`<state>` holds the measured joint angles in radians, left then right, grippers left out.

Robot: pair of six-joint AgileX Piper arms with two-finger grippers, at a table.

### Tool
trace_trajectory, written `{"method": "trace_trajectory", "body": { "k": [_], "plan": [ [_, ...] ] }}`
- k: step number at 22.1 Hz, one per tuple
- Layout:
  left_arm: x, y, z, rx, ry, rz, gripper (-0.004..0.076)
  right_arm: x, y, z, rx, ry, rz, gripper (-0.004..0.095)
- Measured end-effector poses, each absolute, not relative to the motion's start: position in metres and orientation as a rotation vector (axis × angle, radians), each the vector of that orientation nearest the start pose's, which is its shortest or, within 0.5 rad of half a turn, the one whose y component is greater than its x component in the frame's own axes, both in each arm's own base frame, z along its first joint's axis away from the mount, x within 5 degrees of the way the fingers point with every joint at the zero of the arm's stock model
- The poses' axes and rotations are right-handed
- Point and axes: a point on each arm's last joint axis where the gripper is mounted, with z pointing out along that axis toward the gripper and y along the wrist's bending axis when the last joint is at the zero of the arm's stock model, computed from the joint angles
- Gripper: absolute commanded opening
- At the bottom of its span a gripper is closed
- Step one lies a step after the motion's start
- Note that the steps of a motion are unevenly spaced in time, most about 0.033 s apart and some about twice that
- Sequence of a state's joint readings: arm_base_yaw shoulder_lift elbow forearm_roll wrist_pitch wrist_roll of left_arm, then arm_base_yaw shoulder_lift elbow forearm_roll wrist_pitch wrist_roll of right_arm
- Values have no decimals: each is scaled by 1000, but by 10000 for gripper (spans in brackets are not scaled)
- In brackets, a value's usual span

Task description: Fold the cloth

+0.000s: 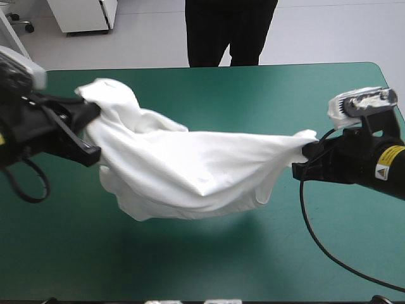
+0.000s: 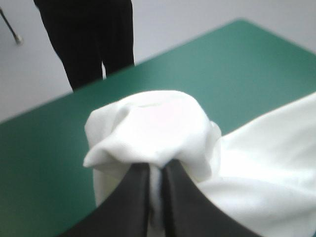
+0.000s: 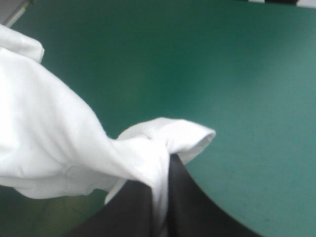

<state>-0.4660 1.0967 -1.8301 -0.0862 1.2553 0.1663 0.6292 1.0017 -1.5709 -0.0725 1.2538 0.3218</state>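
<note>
The white T-shirt (image 1: 183,164) hangs stretched between both arms above the teal-green table (image 1: 253,88), sagging in the middle. My left gripper (image 1: 95,114) is shut on the T-shirt at its left end, where a bunch of cloth (image 2: 153,128) bulges over the black fingertips. At the right end my right gripper (image 1: 305,152) is shut on the T-shirt too, with a small fold of cloth (image 3: 173,136) sticking out past the fingers (image 3: 192,207). The rest of the garment (image 3: 44,128) trails away from the right gripper toward the left arm.
A shadow lies on the cover (image 1: 202,234) under the hanging cloth. The table's far edge (image 1: 209,66) runs beyond the shirt, the right edge (image 1: 395,95) past the right arm.
</note>
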Motion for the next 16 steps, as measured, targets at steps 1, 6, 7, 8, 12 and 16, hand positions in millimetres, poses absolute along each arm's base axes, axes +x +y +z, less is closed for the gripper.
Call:
{"method": "trace_trajectory", "body": {
  "k": [1, 6, 7, 8, 12, 16],
  "plan": [
    [139, -78, 520, 683, 2032, -271, -9, 124, 78, 481, -289, 2245, 393, -17],
    [179, -93, 449, 728, 2237, -193, -9, 142, 80, 440, -238, 2333, 237, -17],
    [189, -97, 437, 732, 2253, -176, -9, 147, 82, 433, -232, 2341, 208, -17],
    [197, -100, 428, 736, 2266, -164, -9, 151, 83, 427, -228, 2347, 185, -17],
    [264, -131, 365, 780, 2366, -98, -9, 196, 102, 383, -231, 2419, 8, -17],
    [306, -150, 321, 799, 2366, -70, -9, 250, 99, 352, -141, 2457, -9, -17]
  ]
}}
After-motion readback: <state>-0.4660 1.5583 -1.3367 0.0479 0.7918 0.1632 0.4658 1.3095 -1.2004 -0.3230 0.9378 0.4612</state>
